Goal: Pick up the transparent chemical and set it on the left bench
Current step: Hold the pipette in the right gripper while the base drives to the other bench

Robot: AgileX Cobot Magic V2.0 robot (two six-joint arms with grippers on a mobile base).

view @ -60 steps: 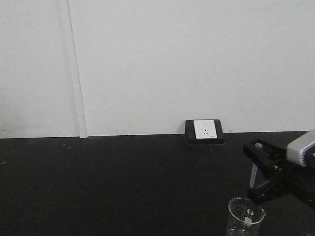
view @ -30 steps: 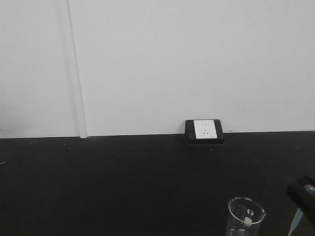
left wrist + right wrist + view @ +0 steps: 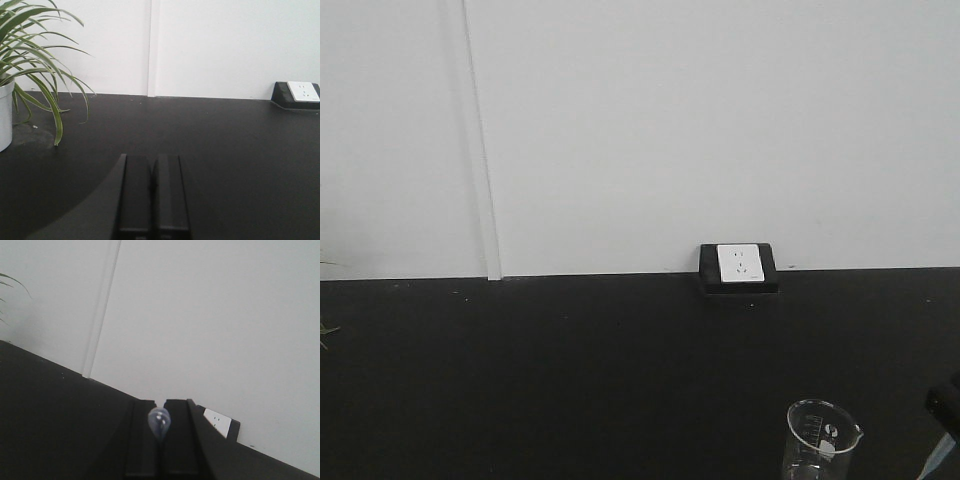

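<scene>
The transparent chemical, a small clear glass beaker point(image 3: 820, 440) with white marks, stands on the black worktop point(image 3: 570, 370) at the bottom right of the front view. My right gripper point(image 3: 160, 402) is shut on a clear dropper bulb point(image 3: 159, 422) that sticks up between its fingers. Only a dark corner of this gripper point(image 3: 946, 400) shows at the front view's right edge, to the right of the beaker and apart from it. My left gripper point(image 3: 152, 157) is shut with nothing in it, low over the worktop. The left bench is out of view.
A white wall socket point(image 3: 740, 265) in a black housing sits where the worktop meets the white wall. A potted plant point(image 3: 30, 75) with long green leaves in a white pot point(image 3: 4, 115) stands at the left of the left wrist view.
My right gripper has drawn back to the right and down, from beside the beaker to almost out of the front view. The beaker has stayed in place.
</scene>
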